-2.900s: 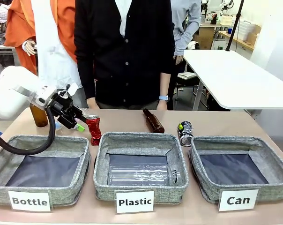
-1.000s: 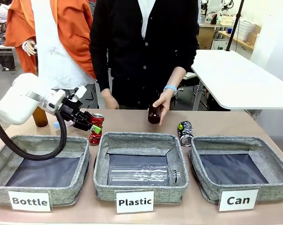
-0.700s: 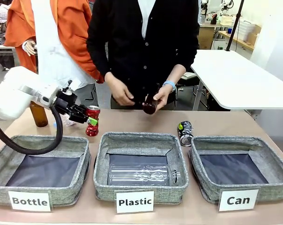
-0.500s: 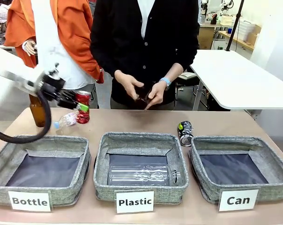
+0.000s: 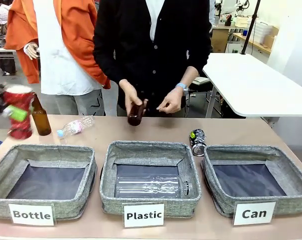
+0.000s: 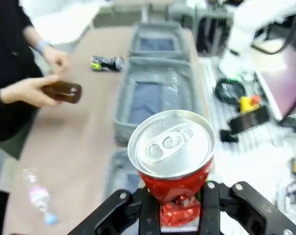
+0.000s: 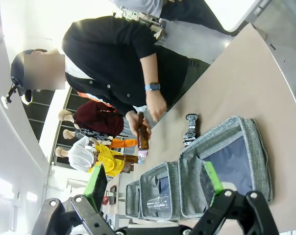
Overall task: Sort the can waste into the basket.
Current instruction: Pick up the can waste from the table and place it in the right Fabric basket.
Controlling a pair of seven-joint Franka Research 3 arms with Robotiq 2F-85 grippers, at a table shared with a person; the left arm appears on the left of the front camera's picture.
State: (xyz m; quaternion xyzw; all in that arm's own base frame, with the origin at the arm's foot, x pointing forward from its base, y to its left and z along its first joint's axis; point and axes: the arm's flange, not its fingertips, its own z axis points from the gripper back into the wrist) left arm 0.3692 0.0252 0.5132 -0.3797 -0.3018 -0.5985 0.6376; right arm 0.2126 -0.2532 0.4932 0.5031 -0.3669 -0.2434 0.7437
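The crushed red can (image 6: 171,161) is pinched at its crumpled lower end between the fingers of the left gripper (image 6: 176,198). Its silver top faces the wrist camera. In the front view it hangs blurred in the air at the robot's far left, above the table (image 5: 141,131). The dark can (image 5: 197,141) lies on the table, just beside the far left corner of the Can basket (image 5: 286,199). The right gripper (image 7: 155,182) hangs over that end of the row, jaws spread wide and holding nothing. Across the table a person in a black cardigan holds a brown bottle (image 5: 135,113) in one hand (image 5: 127,95), the other hand (image 5: 170,103) close by. An upright brown bottle (image 5: 39,117) stands at the far left of the table, and a clear plastic bottle (image 5: 75,126) lies near it. The Plastic basket (image 5: 151,148) holds another clear bottle (image 5: 151,187), and the Bottle basket (image 5: 46,150) sits to its left.
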